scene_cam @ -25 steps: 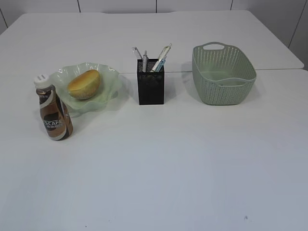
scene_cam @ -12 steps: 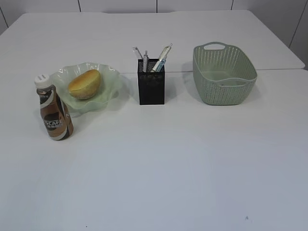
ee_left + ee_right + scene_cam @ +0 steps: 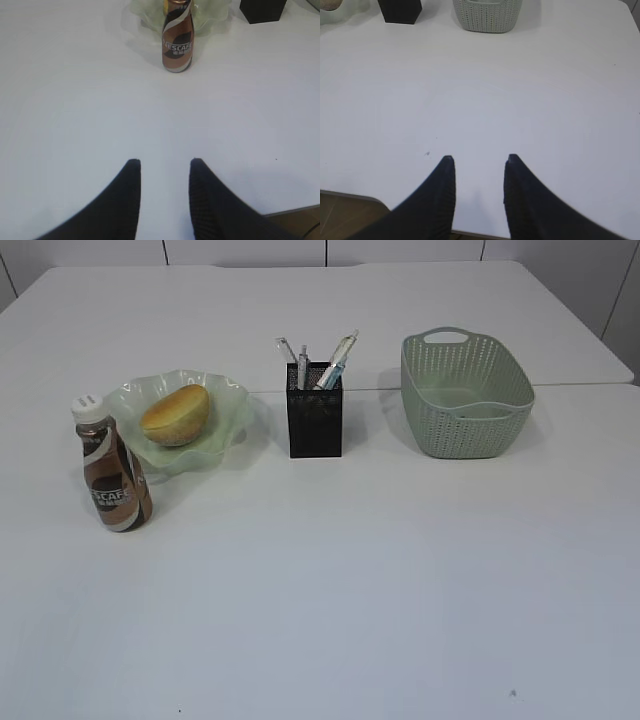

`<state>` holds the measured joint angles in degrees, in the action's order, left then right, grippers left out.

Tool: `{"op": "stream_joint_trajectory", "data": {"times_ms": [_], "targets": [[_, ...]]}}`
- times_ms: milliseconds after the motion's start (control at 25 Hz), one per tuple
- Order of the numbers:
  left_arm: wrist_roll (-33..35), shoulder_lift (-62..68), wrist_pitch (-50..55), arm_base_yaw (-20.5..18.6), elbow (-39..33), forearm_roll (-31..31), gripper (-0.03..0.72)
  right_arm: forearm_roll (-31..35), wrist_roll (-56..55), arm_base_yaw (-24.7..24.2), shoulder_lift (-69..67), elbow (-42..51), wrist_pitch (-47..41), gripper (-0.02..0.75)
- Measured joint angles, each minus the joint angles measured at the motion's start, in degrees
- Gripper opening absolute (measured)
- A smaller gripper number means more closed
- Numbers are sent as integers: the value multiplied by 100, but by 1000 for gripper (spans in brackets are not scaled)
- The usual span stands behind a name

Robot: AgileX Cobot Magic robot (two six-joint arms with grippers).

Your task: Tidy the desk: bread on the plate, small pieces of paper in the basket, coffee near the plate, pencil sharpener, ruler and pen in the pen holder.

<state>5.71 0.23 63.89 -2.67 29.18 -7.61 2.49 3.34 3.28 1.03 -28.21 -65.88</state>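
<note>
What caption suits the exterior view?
Tidied desk: bread on green plate, coffee bottle beside it, pen holder centre, basket right.

We see bright, even light, soft shadows beside the bottle (image 3: 112, 468) and basket (image 3: 466, 395), and blurred wrist-view edges.

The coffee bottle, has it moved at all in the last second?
No. The coffee bottle stands upright in the same spot, just left of and in front of the green plate, which has not shifted either.
</note>
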Motion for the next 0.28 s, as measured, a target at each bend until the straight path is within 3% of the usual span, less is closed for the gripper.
{"op": "stream_joint_trajectory", "data": {"times_ms": [280], "targets": [[0,0,0,0,0,0,227,0,0,0,0,0,0,277]]}}
